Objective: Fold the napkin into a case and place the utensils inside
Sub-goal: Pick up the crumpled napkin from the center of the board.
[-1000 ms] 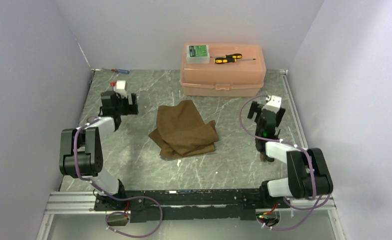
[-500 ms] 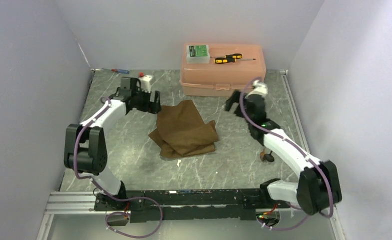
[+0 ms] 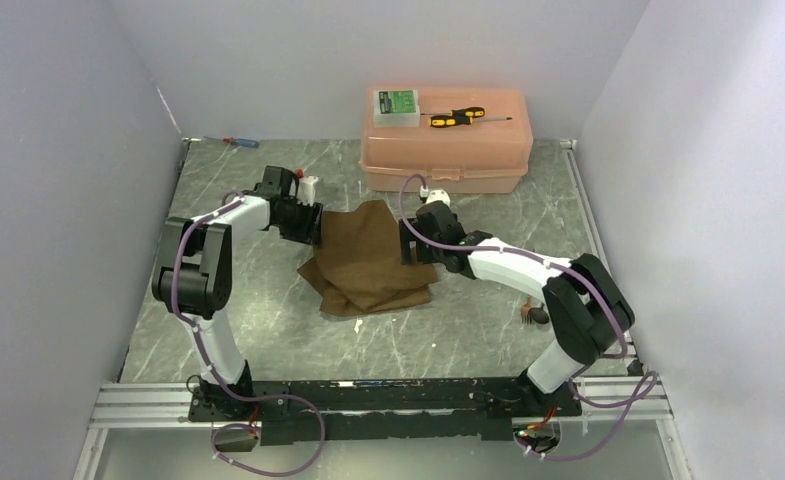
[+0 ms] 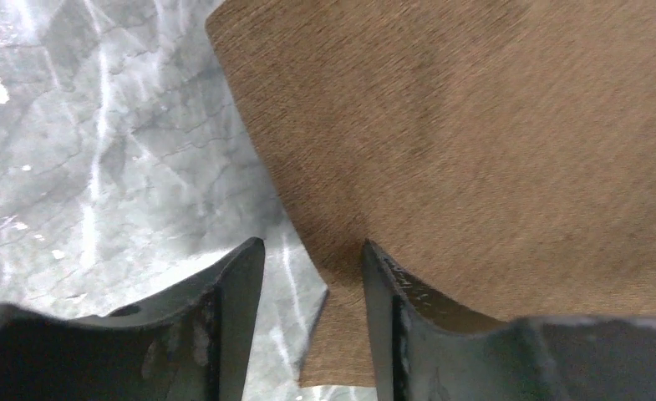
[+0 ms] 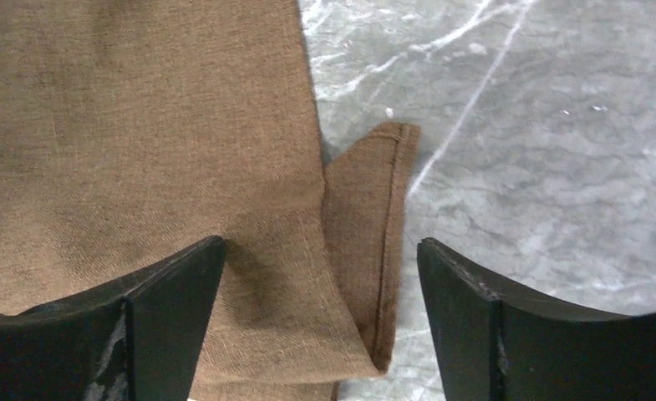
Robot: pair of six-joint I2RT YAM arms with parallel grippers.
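Peeking out behind your right arm (image 3: 513, 265), utensils (image 3: 536, 316) barely legible; left gripper (image 4: 312, 251) and right gripper (image 5: 320, 251) both spread, straddling napkin (image 3: 368, 260) edges.

There is one dark-brown cloth napkin (image 3: 368, 262) and one grey marbled tabletop (image 3: 268, 320). One pink plastic box with a lid (image 3: 446, 150) is in view, along with one small green-and-white box (image 3: 396, 104). Screwdrivers number three: two yellow-and-black screwdrivers (image 3: 456, 118) and one blue-and-red screwdriver (image 3: 240, 142). The small dark utensils (image 3: 536, 316) show as a single clump, too small to count. There are two black-and-white robot arms (image 3: 193, 275). Each bears one two-finger end effector, the left end effector (image 3: 313, 226) and the right end effector (image 3: 408, 244), so four fingers in all.
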